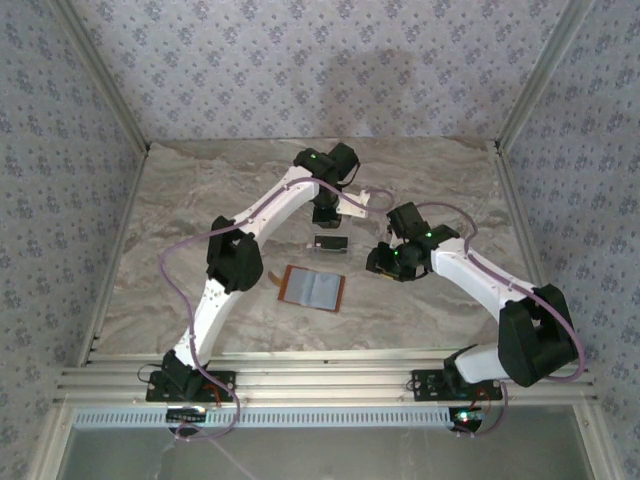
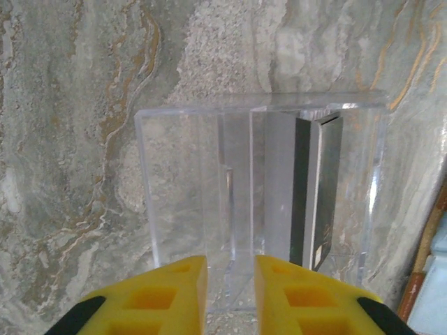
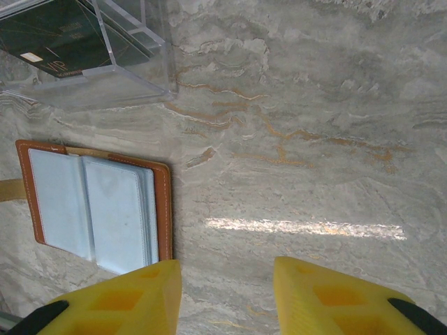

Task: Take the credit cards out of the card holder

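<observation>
both left fingers [image 2: 160, 296] and right fingers [image 3: 119, 303] parted (empty), clear tray [image 2: 181, 181] with black card [image 2: 325, 188] beside open card holder [image 3: 91, 209].

Both arms extended, left end effector [image 2: 230, 283] narrowly parted, right end effector [image 3: 227, 289] wider apart

Clear plastic box [image 2: 183, 183], marbled tabletop [image 1: 200, 190], floral-patterned walls [image 1: 300, 60]
</observation>
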You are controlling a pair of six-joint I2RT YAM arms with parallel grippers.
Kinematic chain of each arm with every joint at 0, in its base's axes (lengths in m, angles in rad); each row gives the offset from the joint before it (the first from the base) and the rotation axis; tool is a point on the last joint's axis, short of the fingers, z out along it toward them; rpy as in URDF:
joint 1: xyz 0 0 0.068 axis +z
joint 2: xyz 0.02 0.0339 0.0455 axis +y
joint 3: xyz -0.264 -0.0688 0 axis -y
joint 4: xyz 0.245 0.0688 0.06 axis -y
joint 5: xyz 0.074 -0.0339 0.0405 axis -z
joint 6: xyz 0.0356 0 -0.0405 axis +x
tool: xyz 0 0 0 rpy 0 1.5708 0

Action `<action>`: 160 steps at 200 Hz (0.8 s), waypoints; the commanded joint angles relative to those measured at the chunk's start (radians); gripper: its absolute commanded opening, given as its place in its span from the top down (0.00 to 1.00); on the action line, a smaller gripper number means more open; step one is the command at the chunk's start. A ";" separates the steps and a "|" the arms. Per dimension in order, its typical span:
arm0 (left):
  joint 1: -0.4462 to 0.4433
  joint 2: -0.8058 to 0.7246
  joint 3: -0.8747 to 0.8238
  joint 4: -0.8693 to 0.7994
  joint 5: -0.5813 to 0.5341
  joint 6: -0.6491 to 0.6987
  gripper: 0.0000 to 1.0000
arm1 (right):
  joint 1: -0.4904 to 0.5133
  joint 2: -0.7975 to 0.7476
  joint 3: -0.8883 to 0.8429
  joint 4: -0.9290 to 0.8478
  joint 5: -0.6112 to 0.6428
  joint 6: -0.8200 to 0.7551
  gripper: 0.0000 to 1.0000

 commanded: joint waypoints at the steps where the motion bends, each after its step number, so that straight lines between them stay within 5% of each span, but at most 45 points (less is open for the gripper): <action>1: -0.007 -0.009 0.030 -0.058 0.089 0.018 0.69 | -0.001 -0.015 0.012 -0.005 0.002 0.000 0.59; 89: -0.008 0.030 0.027 -0.091 0.109 0.008 0.54 | 0.005 -0.013 0.009 0.000 0.001 0.003 0.58; 160: -0.010 0.062 0.032 -0.072 0.065 0.006 0.53 | 0.005 -0.012 0.008 -0.012 0.000 -0.002 0.58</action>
